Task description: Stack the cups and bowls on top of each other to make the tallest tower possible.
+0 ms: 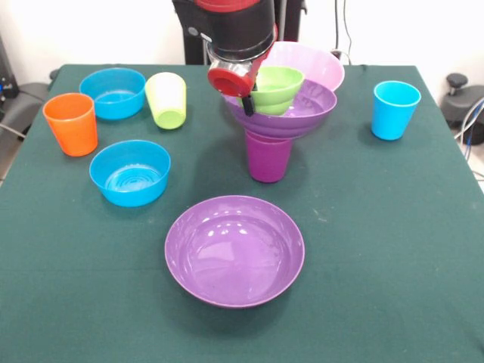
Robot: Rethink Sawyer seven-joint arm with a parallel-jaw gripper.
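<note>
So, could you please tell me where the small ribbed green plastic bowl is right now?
In the front view, the small ribbed green plastic bowl sits inside the wide purple plastic bowl atop the purple plastic cup, right beside the end effector.

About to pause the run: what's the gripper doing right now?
Gripper: at the rim of the green bowl on the tower; open or shut cannot be told.

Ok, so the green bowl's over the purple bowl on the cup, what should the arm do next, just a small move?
Probably ease the pincer down and let the green bowl settle. The bowl sits tilted inside the purple bowl on the purple cup, so releasing it level and centred should keep the tower steady.
</note>
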